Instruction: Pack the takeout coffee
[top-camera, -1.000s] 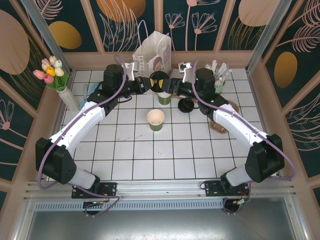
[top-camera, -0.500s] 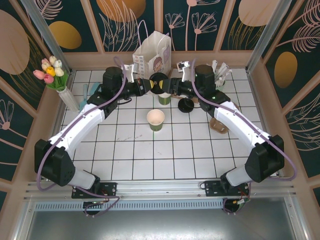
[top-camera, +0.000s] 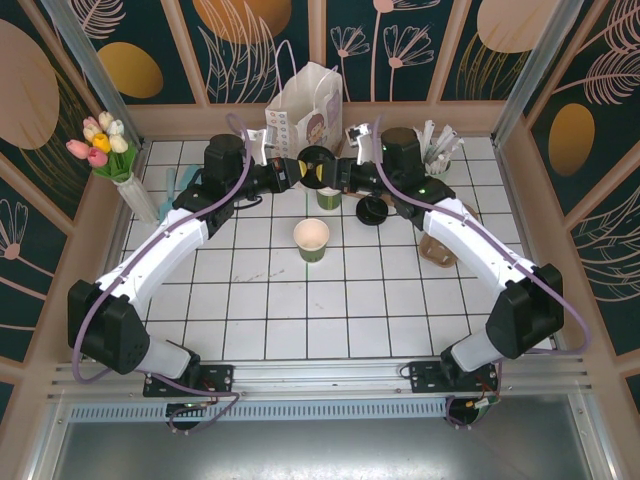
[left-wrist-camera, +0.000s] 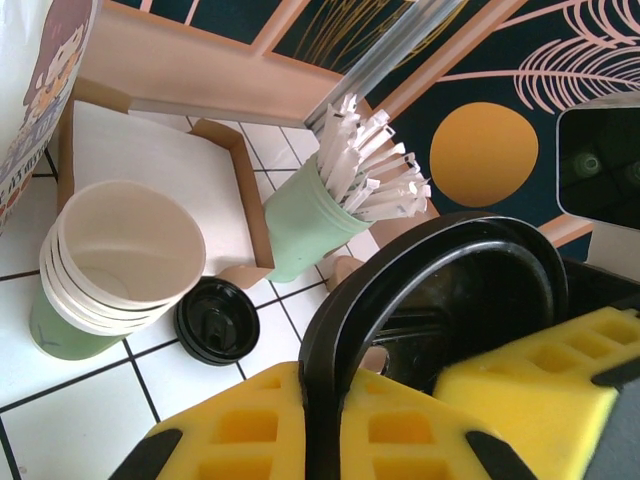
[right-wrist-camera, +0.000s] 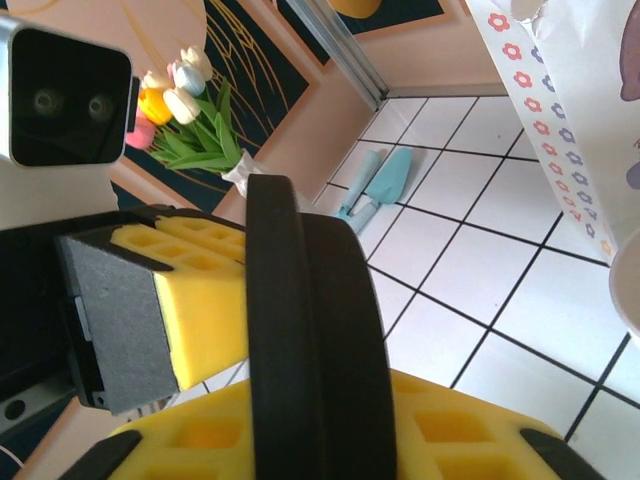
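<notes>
A black round lid (top-camera: 318, 166) hangs on edge in the air just in front of the white paper bag (top-camera: 305, 100). Both grippers reach it from opposite sides. My left gripper (top-camera: 303, 169) is shut on its left rim, my right gripper (top-camera: 335, 171) still closing on its right rim. The left wrist view has the lid (left-wrist-camera: 440, 290) pinched between yellow pads (left-wrist-camera: 250, 420). The right wrist view has it (right-wrist-camera: 310, 330) edge-on between that gripper's pads (right-wrist-camera: 450, 430). A small green paper cup (top-camera: 312, 240) stands open-topped mid-table, with no lid on it.
A stack of cream-lined cups (top-camera: 328, 197) sits below the held lid, with a second black lid (top-camera: 373, 210) to its right. A mint cup of straws (top-camera: 438, 150) and a cardboard carrier (top-camera: 440, 245) are on the right. A tulip vase (top-camera: 105, 150) stands far left.
The right arm has swung slightly left and toward the bag. The lid, held by my left gripper, has barely moved. The cups have not moved.
</notes>
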